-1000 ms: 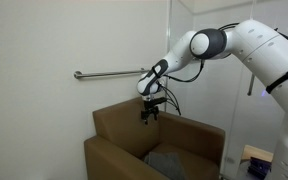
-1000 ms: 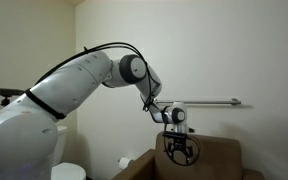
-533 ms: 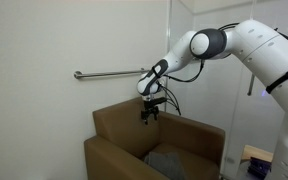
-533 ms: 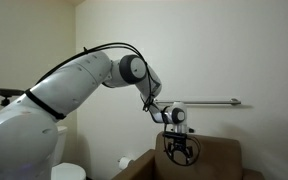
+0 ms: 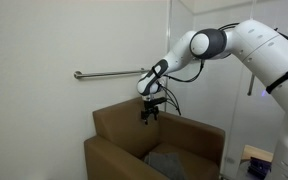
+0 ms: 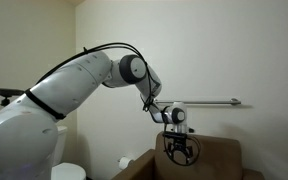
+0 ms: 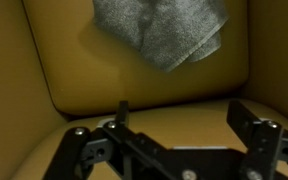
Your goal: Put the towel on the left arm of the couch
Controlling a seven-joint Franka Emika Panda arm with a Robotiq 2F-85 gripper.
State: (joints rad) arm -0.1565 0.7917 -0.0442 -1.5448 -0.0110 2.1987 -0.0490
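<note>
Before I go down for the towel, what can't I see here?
- towel: cut by the bottom edge in an exterior view, by the top edge in the wrist view.
- left arm of the couch: front end runs off an exterior view's bottom edge.
- couch: in an exterior view only its top shows; seat and towel fall below the frame.
- gripper: small in both exterior views, but its open jaws can be made out.

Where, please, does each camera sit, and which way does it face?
Exterior view: off the couch's front corner, facing the wall rail; the arm enters at the frame's right.
Exterior view: close behind the robot, looking along the arm to the gripper.
Wrist view: looks down past the open gripper at the towel on the seat.
Shared: both exterior views show gripper, couch and wall rail.
</note>
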